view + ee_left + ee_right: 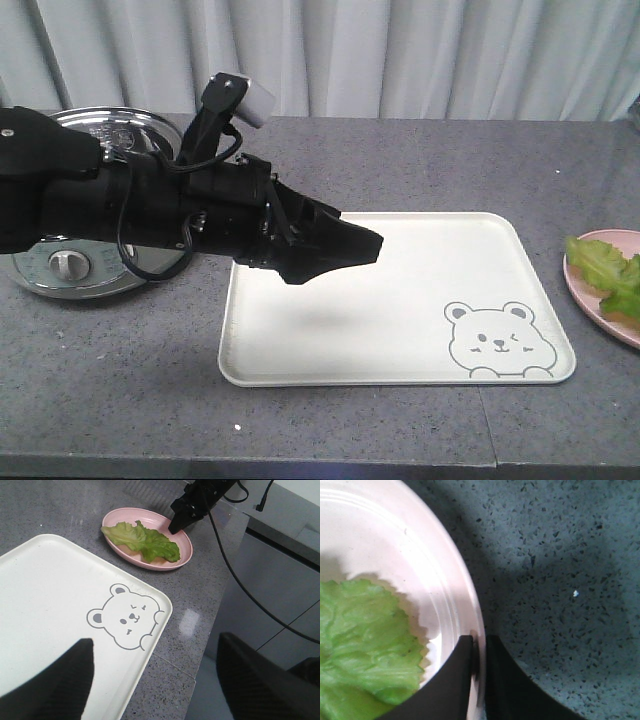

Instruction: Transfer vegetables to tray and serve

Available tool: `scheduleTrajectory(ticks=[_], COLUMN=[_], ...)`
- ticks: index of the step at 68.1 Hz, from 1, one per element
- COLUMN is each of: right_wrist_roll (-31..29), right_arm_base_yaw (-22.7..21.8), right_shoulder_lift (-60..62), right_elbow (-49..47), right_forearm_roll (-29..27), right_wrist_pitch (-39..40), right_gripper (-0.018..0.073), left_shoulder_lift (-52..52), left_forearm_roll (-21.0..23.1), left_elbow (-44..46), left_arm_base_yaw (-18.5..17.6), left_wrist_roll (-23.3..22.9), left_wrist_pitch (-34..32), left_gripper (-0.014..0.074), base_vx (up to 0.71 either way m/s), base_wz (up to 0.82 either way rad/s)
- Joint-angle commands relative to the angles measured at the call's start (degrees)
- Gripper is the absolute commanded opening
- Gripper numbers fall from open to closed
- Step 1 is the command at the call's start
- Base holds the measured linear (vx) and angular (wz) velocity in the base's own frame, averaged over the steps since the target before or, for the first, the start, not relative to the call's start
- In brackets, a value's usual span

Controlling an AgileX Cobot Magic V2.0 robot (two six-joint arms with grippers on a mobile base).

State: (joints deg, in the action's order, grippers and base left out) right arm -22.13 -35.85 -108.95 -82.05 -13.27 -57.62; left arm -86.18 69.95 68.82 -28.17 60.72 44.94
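The cream tray with its bear drawing lies flat on the grey counter, with nothing on it. My left gripper hovers above the tray's left part, open and holding nothing; in the left wrist view its fingers stand wide apart over the tray. A green lettuce leaf rests in a round pink plate at the far right. My right gripper is shut on that plate's rim, next to the lettuce. The left wrist view shows the right gripper at the plate's far edge.
A round silver appliance with a knob stands behind my left arm at the counter's left. The counter's front edge drops off just past the tray's bear corner. Black cables trail from the right arm. Curtains hang behind.
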Motion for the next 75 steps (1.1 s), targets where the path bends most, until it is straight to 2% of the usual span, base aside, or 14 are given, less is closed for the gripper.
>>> scheduleTrajectory(ticks=[1, 19, 40, 53, 62, 69, 75], right_wrist_roll=[-0.51, -0.23, -0.70, -2.20, -4.91, -5.16, -5.16], right_arm_base_yaw=[-0.33, -0.33, -0.27, -0.13, -0.07, 1.50, 5.32], right_shoulder_lift=[3.08, 7.47, 13.68, 15.99, 15.98, 15.98, 15.98], right_elbow=[-1.55, -1.61, -1.61, -1.61, -1.55, -1.55, -1.55], right_forearm_roll=[0.72, -0.27, -5.41, -11.23, -18.48, -20.04, -19.65], right_wrist_pitch=[-0.18, -0.19, -1.06, -1.88, -5.04, -5.52, -5.52], right_gripper=[-0.0010, -0.0008, -0.0008, -0.0006, -0.0006, -0.0006, -0.0006], left_shoulder_lift=[2.26, 2.26, 2.26, 2.26, 2.26, 2.26, 2.26], left_forearm_roll=[2.98, 2.98, 2.98, 2.98, 2.98, 2.98, 2.98], left_elbow=[1.20, 1.20, 1.20, 1.20, 1.20, 1.20, 1.20], left_arm_base_yaw=[-0.15, -0.15, -0.15, -0.15, -0.15, -0.15, -0.15], left_wrist_roll=[-0.03, -0.03, -0.03, -0.03, -0.03, -0.03, -0.03], left_wrist_pitch=[0.05, 0.05, 0.05, 0.05, 0.05, 0.05, 0.05], left_gripper=[0.0504, 0.0504, 0.0504, 0.0504, 0.0504, 0.0504, 0.0504], base_vx=[0.00, 0.00, 0.00, 0.00, 0.00, 0.00, 0.00], base_wz=[0.00, 0.00, 0.00, 0.00, 0.00, 0.00, 0.00])
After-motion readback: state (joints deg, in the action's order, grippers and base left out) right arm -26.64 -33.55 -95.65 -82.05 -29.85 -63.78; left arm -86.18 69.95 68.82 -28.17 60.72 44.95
